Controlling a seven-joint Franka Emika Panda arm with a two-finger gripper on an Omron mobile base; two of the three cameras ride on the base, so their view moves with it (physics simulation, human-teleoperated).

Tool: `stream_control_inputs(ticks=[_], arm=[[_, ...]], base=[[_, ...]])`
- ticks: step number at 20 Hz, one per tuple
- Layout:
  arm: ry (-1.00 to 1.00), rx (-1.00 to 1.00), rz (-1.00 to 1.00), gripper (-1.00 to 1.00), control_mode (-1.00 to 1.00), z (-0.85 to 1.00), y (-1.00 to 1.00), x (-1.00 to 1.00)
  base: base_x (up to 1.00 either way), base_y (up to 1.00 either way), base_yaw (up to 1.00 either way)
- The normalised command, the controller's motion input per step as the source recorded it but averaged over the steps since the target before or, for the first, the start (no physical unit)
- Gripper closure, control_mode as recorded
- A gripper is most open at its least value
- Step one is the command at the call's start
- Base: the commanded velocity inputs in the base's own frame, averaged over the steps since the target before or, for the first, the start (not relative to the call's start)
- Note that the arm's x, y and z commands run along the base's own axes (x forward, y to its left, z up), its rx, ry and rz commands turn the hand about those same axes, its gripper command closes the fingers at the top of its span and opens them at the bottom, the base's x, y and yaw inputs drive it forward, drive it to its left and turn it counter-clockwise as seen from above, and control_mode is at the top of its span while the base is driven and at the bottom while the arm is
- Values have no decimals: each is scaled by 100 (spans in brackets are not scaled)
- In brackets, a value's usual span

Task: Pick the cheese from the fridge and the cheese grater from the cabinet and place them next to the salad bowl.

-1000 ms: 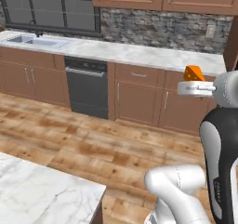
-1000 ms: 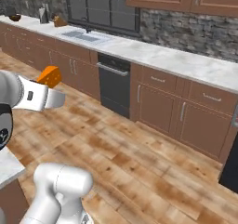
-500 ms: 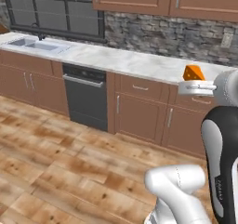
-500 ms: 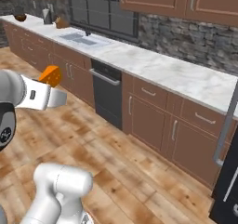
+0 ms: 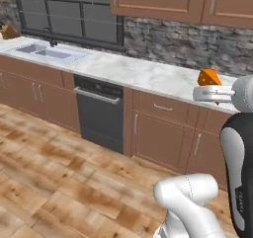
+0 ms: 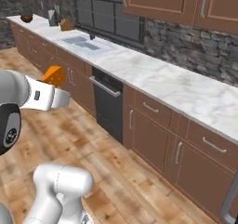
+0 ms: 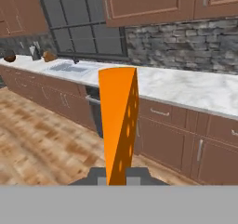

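Note:
The cheese (image 7: 118,121), an orange wedge with darker holes on its side, stands upright between the fingers of my gripper (image 7: 117,174), which is shut on it. From the base cameras the cheese (image 5: 209,77) (image 6: 54,75) pokes up above the white hand, and the gripper (image 5: 209,85) (image 6: 55,82) holds it in mid-air over the wooden floor, short of the counter. A grey curved bar, the fridge (image 6: 228,202) handle, shows at the bottom right edge. The cheese grater is out of view. A small dark brown round thing (image 6: 26,19) at the counter's far end may be the salad bowl; too small to tell.
A long marble counter (image 5: 148,74) runs ahead over brown drawer units, with a sink (image 5: 49,52) under the window and a black dishwasher (image 5: 101,116) below. Closed reddish-brown wall cabinets (image 5: 163,2) hang above. Wooden floor (image 5: 59,182) lies open between me and the counter.
The whole picture has shifted in both base views: the camera has moved and the counter and dishwasher look nearer. The cheese stays held in the shut gripper.

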Motion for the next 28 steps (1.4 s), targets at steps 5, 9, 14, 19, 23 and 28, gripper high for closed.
stream_control_inputs(ticks=[5,9,14,19,23,28], arm=[[0,0,0,100,100,0,0,0],[0,0,0,100,100,0,0,0],[0,0,0,100,100,0,0,0],[0,0,0,100,100,0,0,0],[0,0,0,100,100,0,0,0],[0,0,0,100,100,0,0,0]], base=[[96,40,50],[90,60,55],[100,46,50],[100,-5,39],[100,-29,36],[100,-100,21]])
